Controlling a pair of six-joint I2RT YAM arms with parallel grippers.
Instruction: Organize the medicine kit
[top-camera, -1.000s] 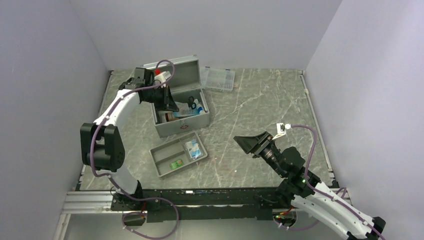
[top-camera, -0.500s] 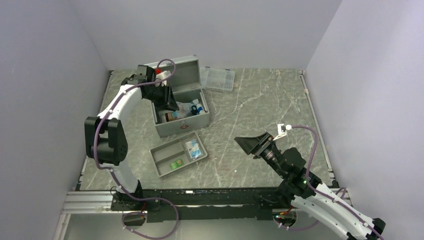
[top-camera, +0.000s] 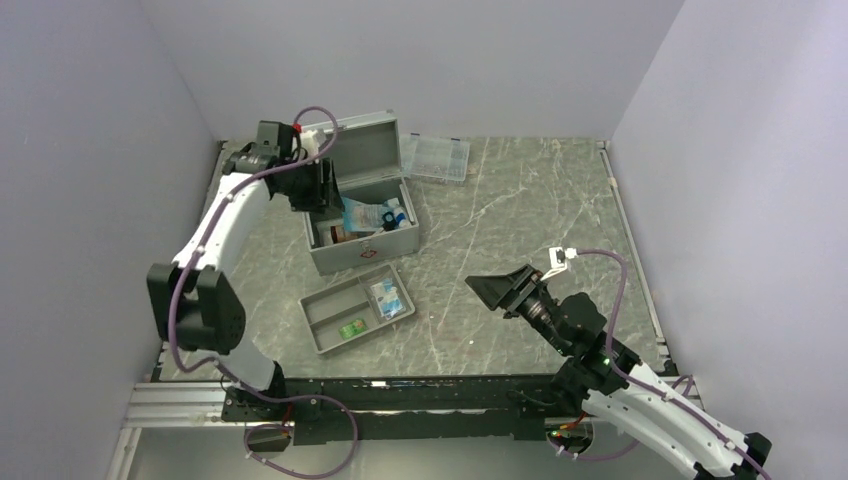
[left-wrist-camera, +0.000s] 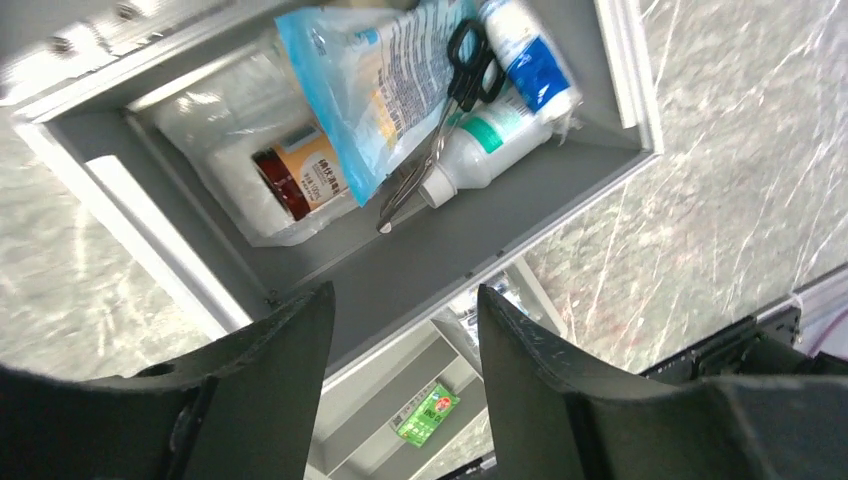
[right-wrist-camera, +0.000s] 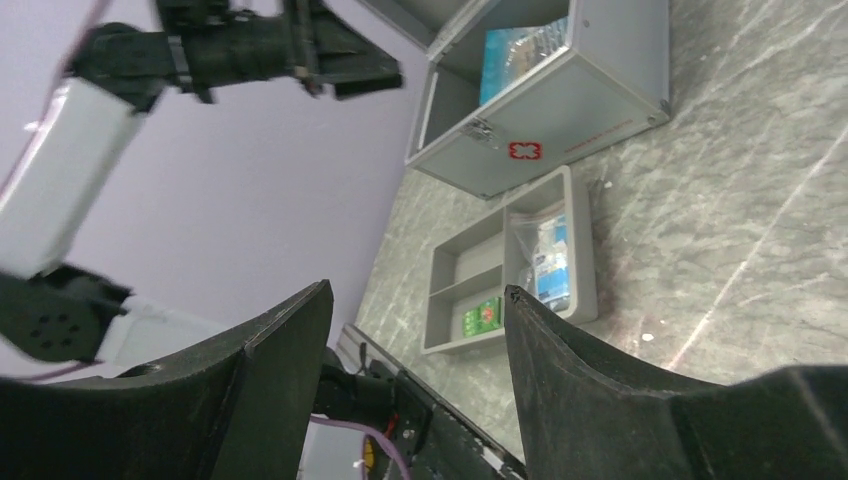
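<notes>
Medicine kit (top-camera: 365, 252) sits far-left on the table (top-camera: 520, 215), lid up, a blue packet (left-wrist-camera: 365, 95) and scissors (left-wrist-camera: 452, 85) inside. Left gripper (left-wrist-camera: 405, 292) hangs right over it, jaws parted, holding nothing. Right gripper (right-wrist-camera: 417, 290) hovers near-right, jaws wide, empty too.

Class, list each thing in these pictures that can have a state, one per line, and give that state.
medicine kit, open, supplies inside
scissors, shut, lying in the kit
divided tray, out on the table, packets in two compartments
clear compartment case, flat on the table, lid state unclear
left claw, open, empty, above the kit
right claw, open, empty, above the table
</notes>
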